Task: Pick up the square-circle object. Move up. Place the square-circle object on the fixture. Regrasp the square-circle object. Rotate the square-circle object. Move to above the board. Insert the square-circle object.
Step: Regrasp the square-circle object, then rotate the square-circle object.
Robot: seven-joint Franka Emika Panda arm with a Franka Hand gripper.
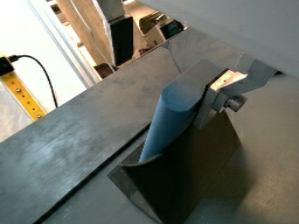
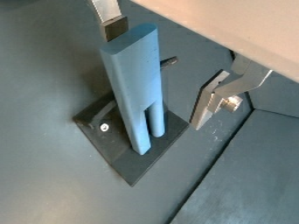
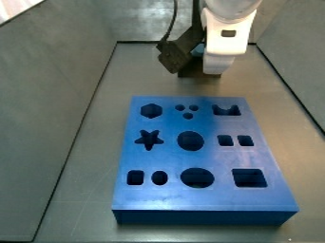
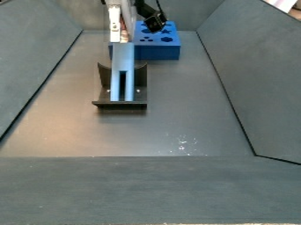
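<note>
The square-circle object (image 2: 135,87) is seen propped upright on the fixture (image 2: 122,144), the tool (image 2: 163,61) spread wide around it, so regrasping is judged next, requiring closure.

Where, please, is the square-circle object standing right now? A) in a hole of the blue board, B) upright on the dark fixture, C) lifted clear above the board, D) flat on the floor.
B: the square-circle object stands upright on the fixture, the gripper open around its top, away from the board.
</note>
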